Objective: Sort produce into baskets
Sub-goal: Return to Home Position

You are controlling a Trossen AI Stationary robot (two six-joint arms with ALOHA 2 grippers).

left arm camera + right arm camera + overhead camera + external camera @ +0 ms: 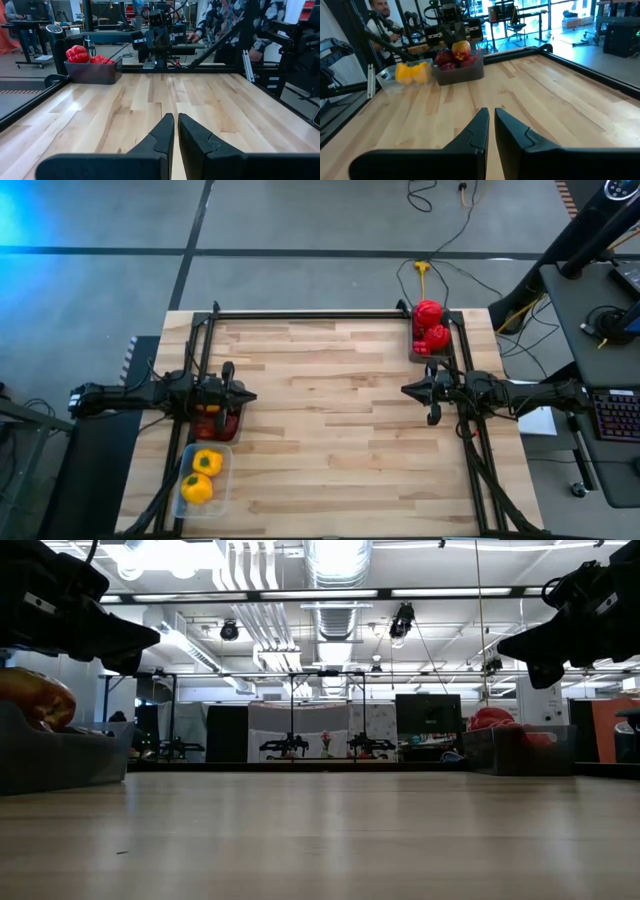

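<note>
Found left fingers (170, 122) and right fingers (484, 117) nearly closed, empty, above the counter (330, 430). Noted yellow peppers (203, 472) in clear tub (224, 482) near left, maroon fruit (445, 57) in dark tray (465, 72) beside it, red peppers (430, 325) far right. Judged them light, rigid, slick: best pinched across the belly.

2 dark arms (120, 395) (tapered black fingers (162, 134))

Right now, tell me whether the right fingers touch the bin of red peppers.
Apart. The low view shows the right fingers hanging above the bin of red peppers, with background visible between them.
</note>
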